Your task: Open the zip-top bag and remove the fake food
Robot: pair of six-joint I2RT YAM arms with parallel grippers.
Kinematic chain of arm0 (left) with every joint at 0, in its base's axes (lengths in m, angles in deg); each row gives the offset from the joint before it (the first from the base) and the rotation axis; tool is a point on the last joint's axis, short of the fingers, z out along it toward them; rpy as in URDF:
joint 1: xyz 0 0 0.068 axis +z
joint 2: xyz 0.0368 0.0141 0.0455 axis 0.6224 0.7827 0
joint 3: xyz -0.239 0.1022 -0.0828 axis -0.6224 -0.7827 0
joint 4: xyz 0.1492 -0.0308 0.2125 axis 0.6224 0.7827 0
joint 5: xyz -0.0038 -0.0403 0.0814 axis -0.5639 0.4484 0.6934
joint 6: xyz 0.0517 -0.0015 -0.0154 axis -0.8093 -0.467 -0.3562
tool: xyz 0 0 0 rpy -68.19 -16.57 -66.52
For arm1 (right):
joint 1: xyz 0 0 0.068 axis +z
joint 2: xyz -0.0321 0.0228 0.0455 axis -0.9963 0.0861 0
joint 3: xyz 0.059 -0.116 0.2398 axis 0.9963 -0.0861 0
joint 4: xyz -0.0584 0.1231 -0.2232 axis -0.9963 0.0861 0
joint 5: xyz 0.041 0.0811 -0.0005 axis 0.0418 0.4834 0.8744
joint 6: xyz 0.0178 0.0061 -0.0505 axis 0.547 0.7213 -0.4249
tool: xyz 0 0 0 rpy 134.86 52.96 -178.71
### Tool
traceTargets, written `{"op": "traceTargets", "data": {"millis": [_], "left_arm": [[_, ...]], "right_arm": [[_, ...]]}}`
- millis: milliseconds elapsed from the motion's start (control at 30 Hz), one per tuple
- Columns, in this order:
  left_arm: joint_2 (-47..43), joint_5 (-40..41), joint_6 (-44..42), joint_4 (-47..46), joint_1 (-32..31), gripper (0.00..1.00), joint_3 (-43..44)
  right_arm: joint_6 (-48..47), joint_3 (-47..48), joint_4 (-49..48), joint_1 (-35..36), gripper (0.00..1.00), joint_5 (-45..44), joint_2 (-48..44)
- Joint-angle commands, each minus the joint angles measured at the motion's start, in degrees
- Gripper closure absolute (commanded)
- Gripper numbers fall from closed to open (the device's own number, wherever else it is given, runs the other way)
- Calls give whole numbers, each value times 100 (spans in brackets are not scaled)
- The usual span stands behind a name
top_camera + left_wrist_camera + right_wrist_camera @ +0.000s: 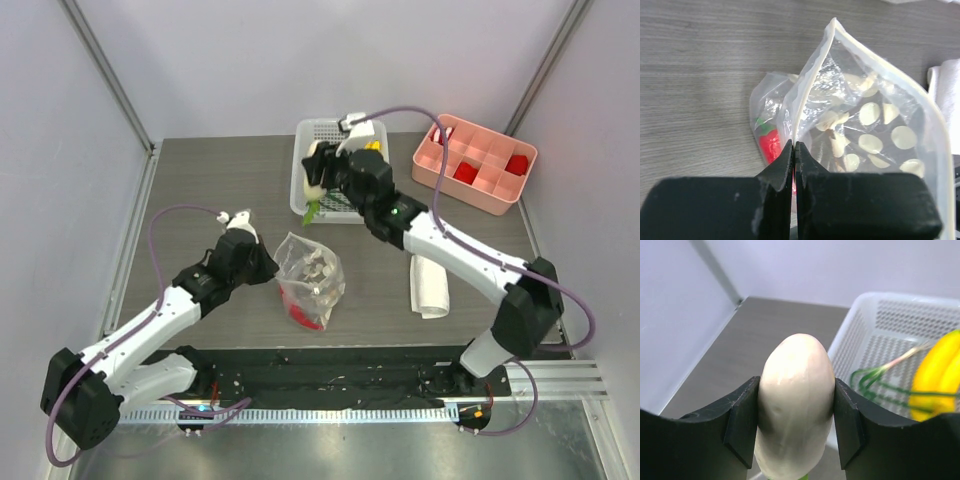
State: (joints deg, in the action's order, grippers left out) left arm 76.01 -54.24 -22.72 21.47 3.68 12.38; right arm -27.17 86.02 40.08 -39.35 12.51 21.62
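The clear polka-dot zip-top bag (310,275) lies mid-table with its mouth open; a red chili (303,310) shows inside it. My left gripper (262,266) is shut on the bag's rim (805,90), and the red chili (770,145) shows through the plastic in the left wrist view. My right gripper (318,168) is shut on the white radish (795,405), holding it above the left edge of the white basket (322,132). The radish's green end (311,210) hangs down. In the basket lie a yellow banana bunch (935,375) and thin green stems (875,380).
A pink tray (480,185) with red blocks stands at the back right. A rolled white cloth (430,285) lies right of the bag. Grey walls close in on both sides and behind.
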Motion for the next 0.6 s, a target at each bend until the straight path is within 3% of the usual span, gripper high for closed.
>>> {"op": "traceTargets", "data": {"millis": [0,267,367,467,500,567], "left_arm": [[-175,142,-235,541,-9,100,620],[-175,240,-560,973,-9,100,1139],[-193,169,-639,1026,0,100,1227],[-166,73,-683,1079,0,100,1298],[-166,55,-684,1070,0,100,1306],[-157,29,-684,1044,-8,100,1289]], "right_arm": [[-506,1028,-271,-728,89,-104,949],[-999,2539,-60,-1205,87,-157,2753],[-999,2944,115,-1284,76,-166,3306],[-841,3455,870,-1302,45,-96,3606],[-797,3516,1133,-1311,30,-26,3607],[-560,3544,1398,-1284,14,-60,3476]]}}
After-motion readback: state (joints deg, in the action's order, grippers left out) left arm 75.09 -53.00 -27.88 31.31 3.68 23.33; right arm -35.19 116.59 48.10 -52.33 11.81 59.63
